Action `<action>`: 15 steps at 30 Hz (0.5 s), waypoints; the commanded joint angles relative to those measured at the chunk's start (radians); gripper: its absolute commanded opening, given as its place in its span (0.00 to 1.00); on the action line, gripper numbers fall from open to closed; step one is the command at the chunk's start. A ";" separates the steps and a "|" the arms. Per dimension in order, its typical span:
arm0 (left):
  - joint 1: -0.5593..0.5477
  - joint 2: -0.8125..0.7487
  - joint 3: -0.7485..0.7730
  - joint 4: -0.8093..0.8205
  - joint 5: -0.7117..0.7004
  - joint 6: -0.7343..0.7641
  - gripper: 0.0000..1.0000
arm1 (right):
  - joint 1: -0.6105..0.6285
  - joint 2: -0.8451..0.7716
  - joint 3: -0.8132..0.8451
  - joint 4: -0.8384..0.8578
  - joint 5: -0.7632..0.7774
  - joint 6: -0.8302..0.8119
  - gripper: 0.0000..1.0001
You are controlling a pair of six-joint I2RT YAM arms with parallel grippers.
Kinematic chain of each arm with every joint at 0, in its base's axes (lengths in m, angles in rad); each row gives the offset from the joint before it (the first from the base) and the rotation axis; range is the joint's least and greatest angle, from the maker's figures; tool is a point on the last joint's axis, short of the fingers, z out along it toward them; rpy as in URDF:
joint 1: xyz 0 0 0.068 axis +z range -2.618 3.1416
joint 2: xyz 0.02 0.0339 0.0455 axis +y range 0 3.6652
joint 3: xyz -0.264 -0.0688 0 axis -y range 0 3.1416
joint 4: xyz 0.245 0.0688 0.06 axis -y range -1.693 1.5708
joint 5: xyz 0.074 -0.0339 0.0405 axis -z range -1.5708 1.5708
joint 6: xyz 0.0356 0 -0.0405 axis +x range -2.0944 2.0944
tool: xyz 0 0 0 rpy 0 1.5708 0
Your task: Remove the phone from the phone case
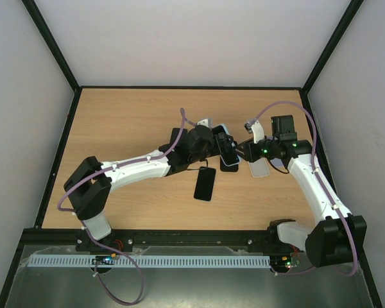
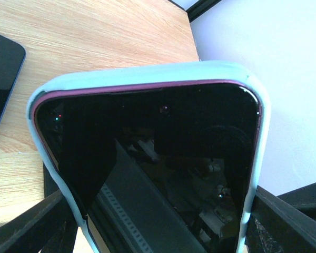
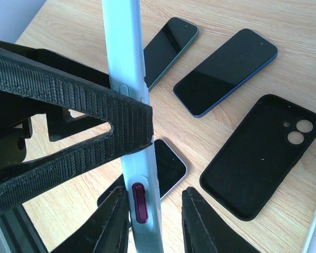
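Pale-blue phone case [image 2: 147,71], the glossy phone [image 2: 163,158] seated inside, hangs above the worktop's [image 1: 115,122] middle, clamped across its width by the left gripper [image 2: 160,226]. The right gripper [image 3: 155,221] straddles 1 long edge, fingers apart. The case likely flexes; the slick, fragile glass won't, so peel at a corner lip.

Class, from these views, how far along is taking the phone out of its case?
Done: the left end effector holds the light blue case off the table, clamped by its sides. In hand: the right end effector straddles the case's edge, jaws not yet shut. Left: the phone still sits inside the case.
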 commanded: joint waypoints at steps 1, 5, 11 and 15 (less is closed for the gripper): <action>-0.009 -0.054 0.009 0.091 0.021 0.008 0.59 | 0.007 0.004 0.002 -0.025 -0.015 -0.006 0.26; -0.011 -0.059 0.010 0.091 0.021 0.012 0.60 | 0.009 0.017 0.001 -0.029 -0.017 -0.007 0.15; -0.007 -0.068 0.009 0.088 -0.007 0.032 0.65 | 0.009 0.016 0.028 -0.043 -0.033 0.011 0.02; 0.002 -0.087 -0.006 0.093 -0.059 0.071 0.86 | 0.009 0.014 0.048 -0.041 -0.034 0.049 0.02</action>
